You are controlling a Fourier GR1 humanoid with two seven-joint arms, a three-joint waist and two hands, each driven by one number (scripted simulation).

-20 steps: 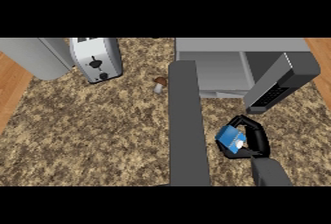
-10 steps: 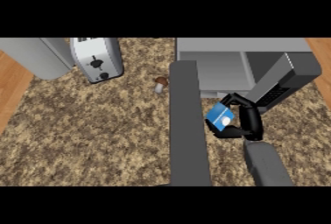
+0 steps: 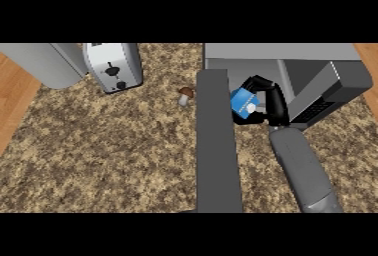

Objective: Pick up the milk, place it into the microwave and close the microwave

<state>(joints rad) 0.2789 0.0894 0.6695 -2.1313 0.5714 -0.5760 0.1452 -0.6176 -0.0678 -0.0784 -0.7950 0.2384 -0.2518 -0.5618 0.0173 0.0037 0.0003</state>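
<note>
Black right hand point(image 3: 272, 102), on its grey forearm reaching up the view, curls round the blue-and-white milk carton point(image 3: 244, 102) just before the open grey microwave point(image 3: 295, 65); its fingers hide the carton's far side. Left hand hidden.

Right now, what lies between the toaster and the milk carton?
In the head view, a small mushroom and the microwave's open door lie between the toaster and the milk carton.

A speckled brown granite worktop point(image 3: 111, 150) fills the view; bare wooden flooring point(image 3: 13, 95) borders it at left. A silver metal toaster point(image 3: 112, 66) stands near its far edge; a small brown-capped mushroom point(image 3: 184, 95) lies nearby.
</note>
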